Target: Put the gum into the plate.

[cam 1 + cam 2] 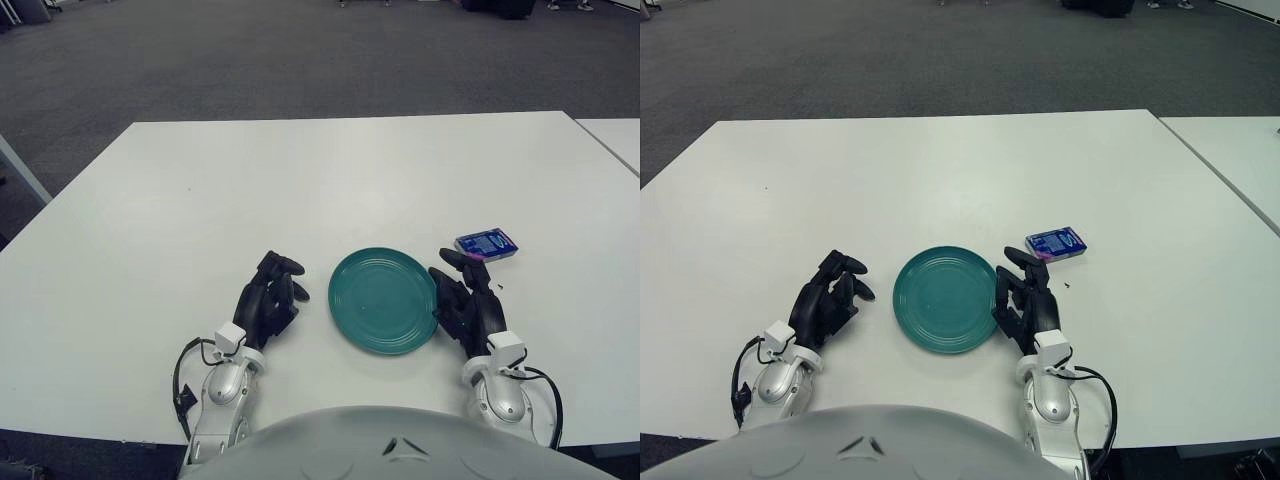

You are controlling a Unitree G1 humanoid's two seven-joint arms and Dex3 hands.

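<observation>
On the white counter (300, 180), the left hand (268, 300) showed at about nine o'clock from the teal plate (383, 299), a little apart from its rim, with its dark fingers (285, 266) loosely curled and grasping nothing. The plate sat near the counter's near edge, round, ridged in rings, and bare inside. The right hand (1028, 300) showed just beside the plate at about three o'clock, its near fingers at or almost at the rim; whether they touched it could not be told. Its fingers (1017, 254) pointed away from the robot toward twelve o'clock, relaxed and open, holding nothing. The gum (1056, 243), a small blue pack with a purple edge, lay flat on the counter at roughly two o'clock from the plate, outside it and clear of its rim. It was just beyond the right hand's fingertips, at about one o'clock from them, close by with no counter showing between. A second white counter (612, 135) stood at the far right, parted from the first by a narrow seam.
</observation>
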